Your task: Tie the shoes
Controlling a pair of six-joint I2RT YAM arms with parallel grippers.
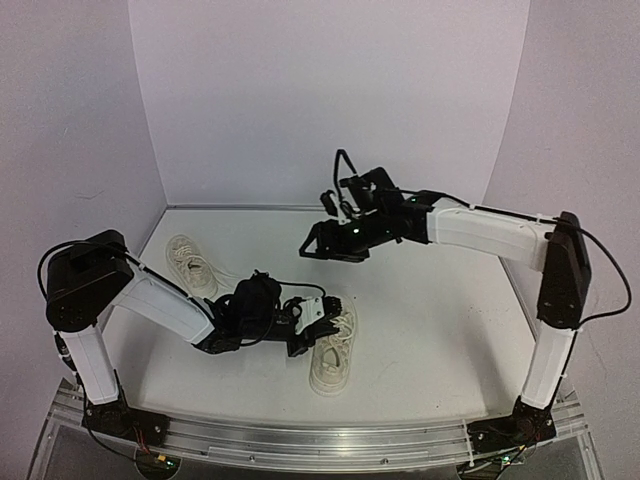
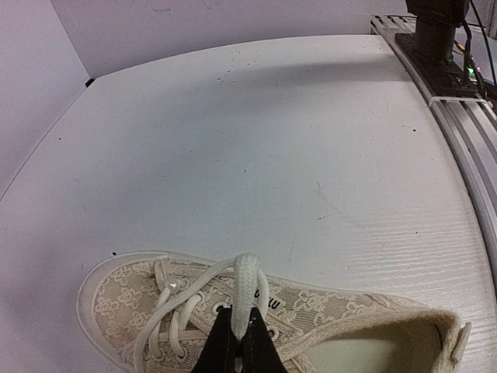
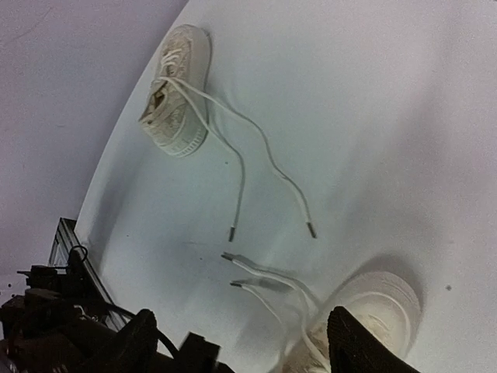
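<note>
Shoe, lace loop pinched in left fingers, right fingers spread.

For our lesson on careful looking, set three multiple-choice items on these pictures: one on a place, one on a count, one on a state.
1. Where does the left pincer grip? A the toe cap; B a lace loop on the near shoe; C the heel.
2. How many shoes lie on the table? A one; B two; C three.
3. How is the right pincer? A shut on a lace; B shut on a heel; C open, empty.
Answers: B, the loop stands between its shut jaws; B, a second shoe lies at the back left; C, its jaws stand apart, nothing between.
</note>
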